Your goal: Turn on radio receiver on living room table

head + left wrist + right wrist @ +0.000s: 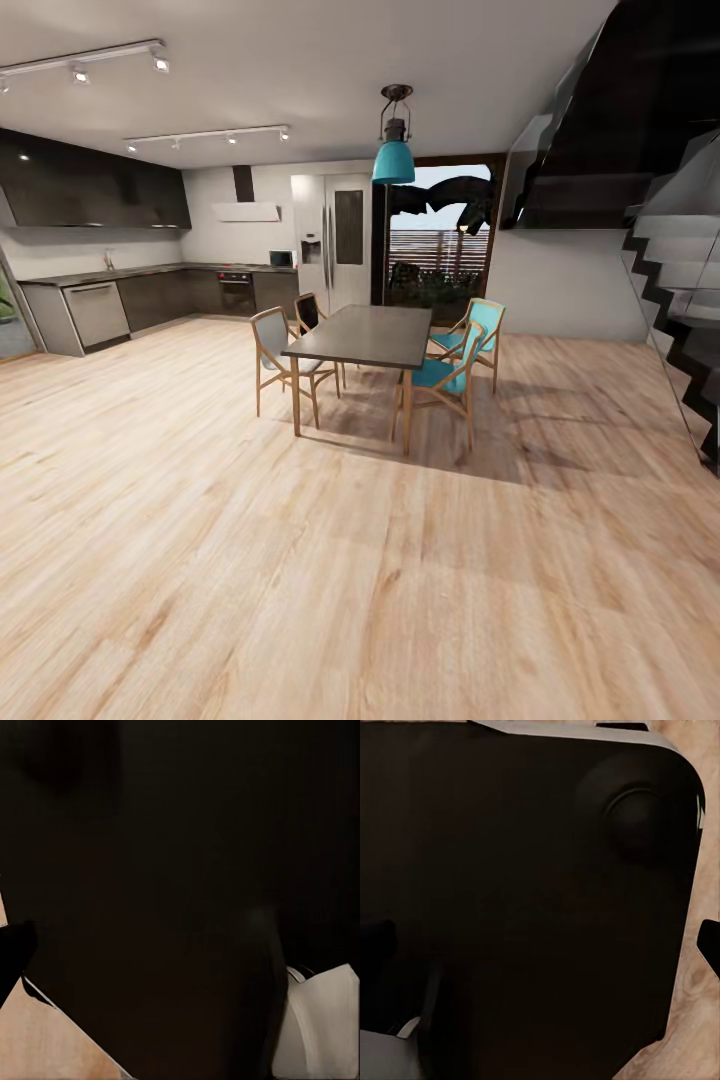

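Head view looks across an open room with a light wood plank floor (pixel 300 580), its grain running in long pale boards. At far left a kitchen run (pixel 110 300) lines the wall — dark glossy upper cabinets, grey lower fronts, a steel-faced appliance door, track lights on the ceiling above. Further along stand a built-in oven (pixel 236 291), a white hood and a tall silver fridge (pixel 330 245). Mid-room sits the taller dark dining table (pixel 365 335) on wooden legs, with a flat matte rectangular top; four wooden-framed chairs surround it, one grey and one black at its left and two teal chairs (pixel 455 365) at its right. A teal bell-shaped pendant lamp (pixel 394 155) hangs above. Behind is a dark-framed glass door, and at right a black zigzag staircase (pixel 660 200) climbs the wall. No writing can be read anywhere.

Left wrist view is nearly all dark, smooth robot body, with a sliver of floor and a white curved panel at the edges. Right wrist view looks similar — a black rounded housing over wood floor. Whether either pincer is spread or pressed together I cannot tell, and the arms' poses are probably tucked close to the body.
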